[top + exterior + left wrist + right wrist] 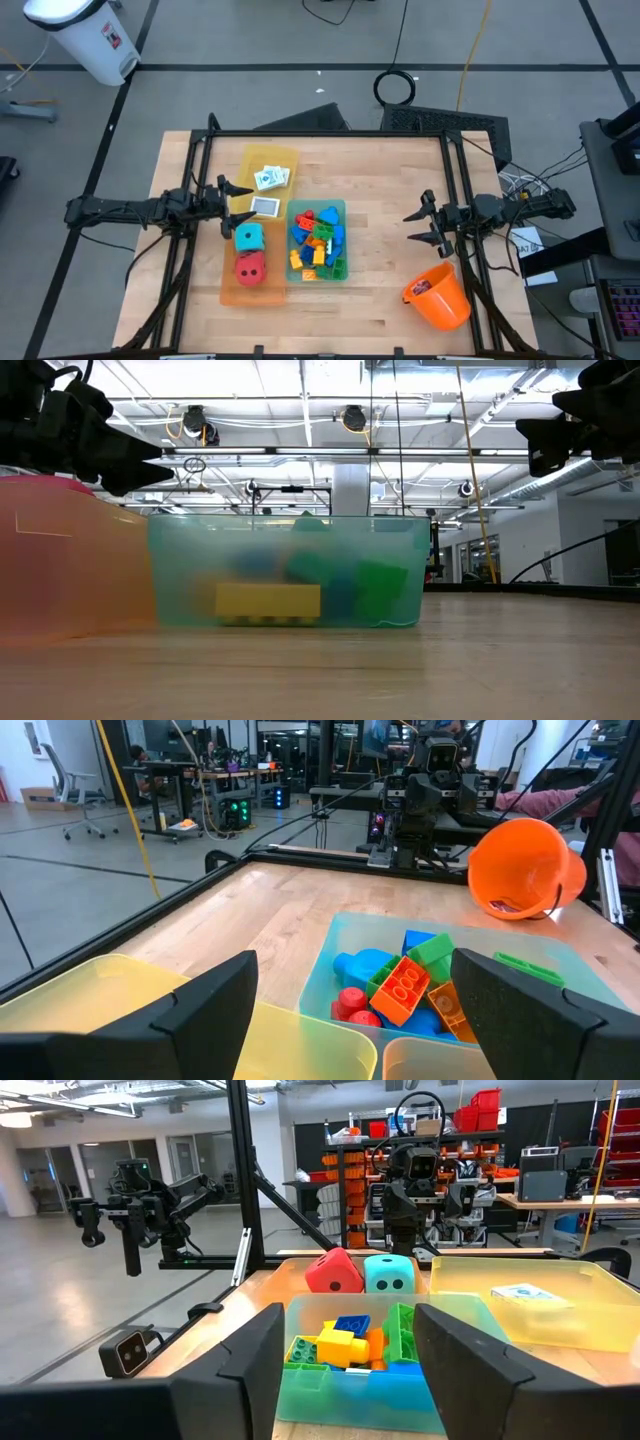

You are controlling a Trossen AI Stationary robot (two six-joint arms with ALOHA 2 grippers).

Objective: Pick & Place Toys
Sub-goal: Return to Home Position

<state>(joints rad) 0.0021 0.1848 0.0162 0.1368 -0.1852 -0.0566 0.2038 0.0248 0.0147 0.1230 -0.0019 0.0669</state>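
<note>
Several coloured bricks (318, 240) lie heaped in a teal tray (342, 208) at the table's middle. To its left, a teal die (249, 237) and a red die (250, 268) sit in an orange tray (228, 292). White picture cards (269, 178) lie in a yellow tray (250, 158) beyond it. My left gripper (238, 204) hovers open at the trays' left side, above the yellow tray's rim (300, 1020). My right gripper (415, 225) hovers open at the table's right, facing the teal tray (350, 1390). Neither holds anything.
A big orange bucket (438, 295) lies tipped on its side at the near right, below my right gripper, with something reddish inside. A black frame (330, 132) borders the table. Bare wood lies between the teal tray and my right gripper.
</note>
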